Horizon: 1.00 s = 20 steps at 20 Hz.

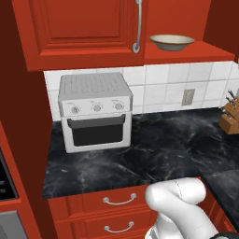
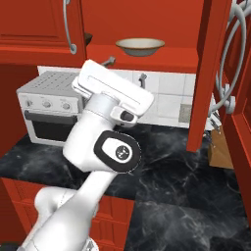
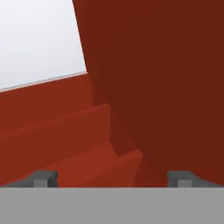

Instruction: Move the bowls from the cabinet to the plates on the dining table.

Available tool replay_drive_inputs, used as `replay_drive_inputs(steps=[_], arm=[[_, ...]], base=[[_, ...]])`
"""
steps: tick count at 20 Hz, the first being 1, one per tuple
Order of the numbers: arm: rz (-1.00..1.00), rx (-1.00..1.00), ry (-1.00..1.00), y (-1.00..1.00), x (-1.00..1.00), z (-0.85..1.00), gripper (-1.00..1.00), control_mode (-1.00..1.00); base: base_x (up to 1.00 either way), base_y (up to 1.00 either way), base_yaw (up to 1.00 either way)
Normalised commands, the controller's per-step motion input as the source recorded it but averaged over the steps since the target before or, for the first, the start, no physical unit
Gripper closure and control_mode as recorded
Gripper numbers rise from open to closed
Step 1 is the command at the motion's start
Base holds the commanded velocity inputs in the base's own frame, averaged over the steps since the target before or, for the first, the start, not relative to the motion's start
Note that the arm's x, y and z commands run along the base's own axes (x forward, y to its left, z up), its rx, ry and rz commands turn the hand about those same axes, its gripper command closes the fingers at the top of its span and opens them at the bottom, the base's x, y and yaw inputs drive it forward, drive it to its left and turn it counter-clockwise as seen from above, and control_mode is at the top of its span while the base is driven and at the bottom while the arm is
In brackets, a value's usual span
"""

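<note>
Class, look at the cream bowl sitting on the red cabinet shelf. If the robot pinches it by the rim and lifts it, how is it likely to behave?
The cream bowl looks ceramic and rigid, so it probably won't flex but could chip if knocked against the shelf. Its wide, shallow shape on a small foot suggests it may tilt when held by one side. The smooth glaze might slip in the open fingers.

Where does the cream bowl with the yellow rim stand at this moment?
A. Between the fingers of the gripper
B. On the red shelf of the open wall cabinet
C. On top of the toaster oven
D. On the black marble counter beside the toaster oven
B: the cream bowl rests on the red shelf of the cabinet, above the tiled wall, and nothing grips it.
</note>
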Motion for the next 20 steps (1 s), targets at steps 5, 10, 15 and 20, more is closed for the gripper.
replay_drive_inputs(steps=[5,10,15,20], arm=[[0.25,-0.29,0.24,0.55,-0.58,0.45,-1.0,-1.0],[0.19,-0.2,0.32,0.7,-0.41,0.45,-1.0,-1.0],[0.15,-0.18,0.41,0.68,-0.3,0.24,-1.0,-1.0],[0.11,-0.18,0.27,0.71,-0.03,0.27,-1.0,-1.0]], base=[[0.0,0.0,0.0],[0.0,0.0,0.0],[0.0,0.0,0.0],[0.0,0.0,0.0]])
